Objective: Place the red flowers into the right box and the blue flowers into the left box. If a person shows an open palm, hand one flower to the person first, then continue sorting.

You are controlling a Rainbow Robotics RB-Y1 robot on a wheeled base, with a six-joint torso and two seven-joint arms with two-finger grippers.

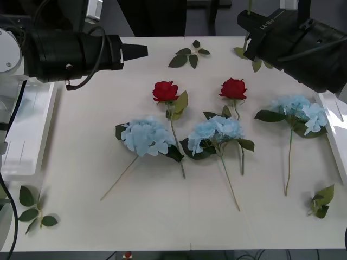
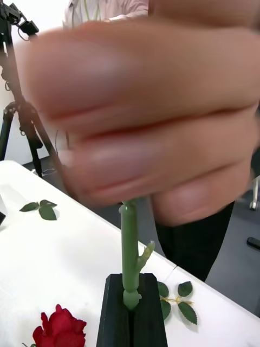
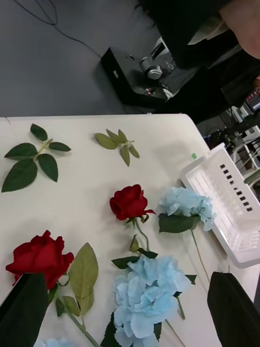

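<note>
My right gripper [image 2: 130, 306] is shut on the thin green stem [image 2: 128, 244] of a flower, held up past the table's far edge [image 1: 246, 21]. A person's hand [image 2: 146, 108] is closed around the stem's upper part and hides its head. Two red flowers [image 1: 165, 91] [image 1: 233, 88] lie mid-table, with three blue flowers [image 1: 145, 135] [image 1: 216, 131] [image 1: 298, 111] in front of them. The left box [image 1: 27, 135] is at the table's left edge and the right box [image 1: 332, 116] [image 3: 233, 211] at its right edge. My left gripper [image 1: 140, 51] [image 3: 127, 312] hovers open over the far left of the table.
Loose green leaf sprigs lie at the far middle [image 1: 190, 54], the near left corner [image 1: 35, 208] and the near right [image 1: 322, 201]. A camera tripod [image 2: 16, 119] stands beyond the table. Bare tabletop runs along the near edge.
</note>
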